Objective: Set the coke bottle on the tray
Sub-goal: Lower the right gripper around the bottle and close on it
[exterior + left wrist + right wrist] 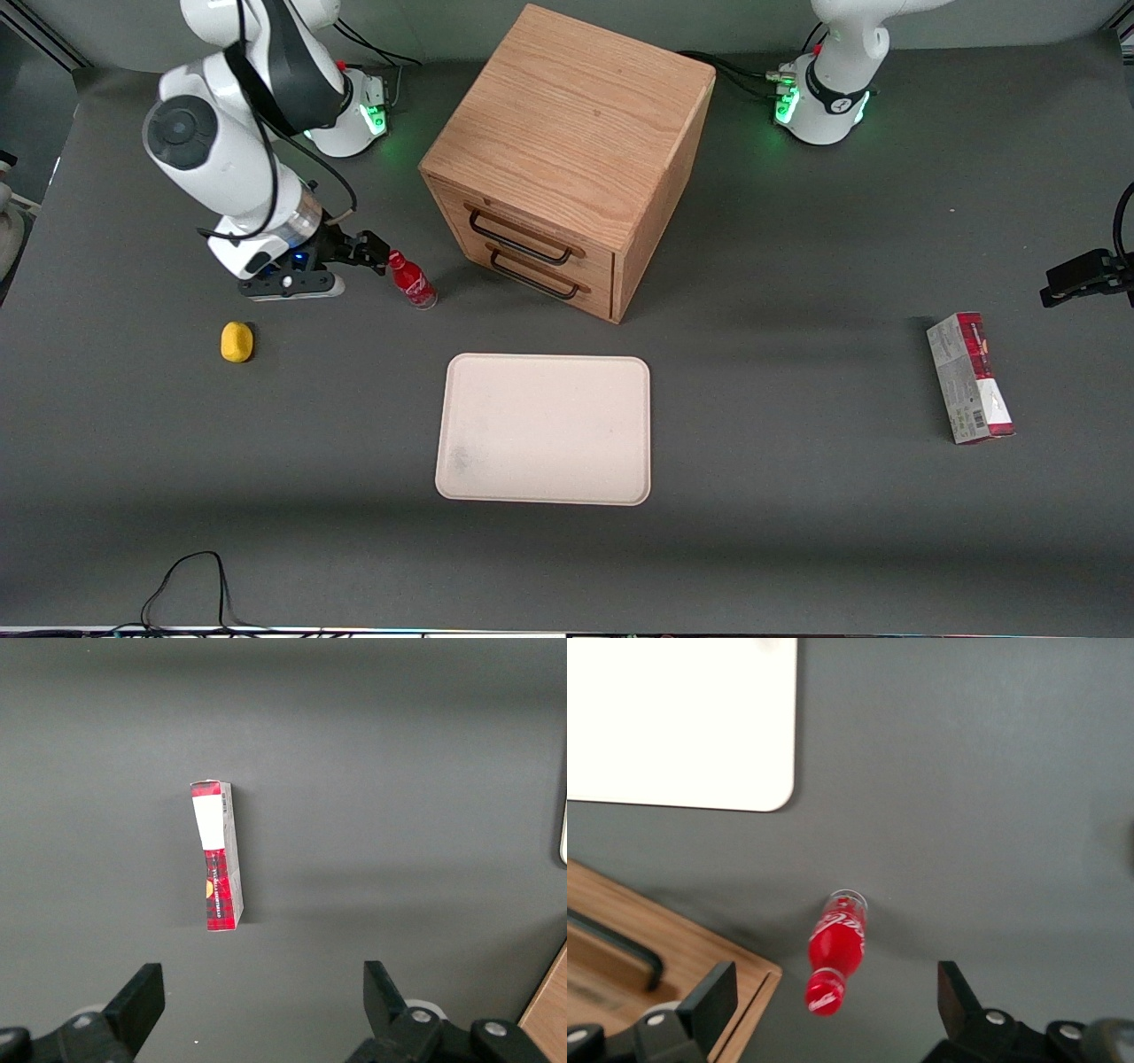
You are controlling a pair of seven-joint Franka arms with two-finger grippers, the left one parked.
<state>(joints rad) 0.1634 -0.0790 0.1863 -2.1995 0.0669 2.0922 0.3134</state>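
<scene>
The coke bottle [413, 282] [835, 950], small and red with a red cap and white script logo, stands upright on the grey table between the wooden drawer cabinet [567, 159] and my arm. My gripper [376, 250] [837, 1001] is open, well above the bottle's cap, its fingers wide apart with the cap below them and touching neither. The cream-white tray [545, 429] [673, 718] lies flat on the table, nearer the front camera than the bottle, with nothing on it.
The cabinet has two drawers with dark handles [523, 237], and its corner [673, 974] lies close beside the gripper. A yellow object [236, 342] sits near my arm. A red-and-grey carton [969, 377] [217, 855] lies toward the parked arm's end.
</scene>
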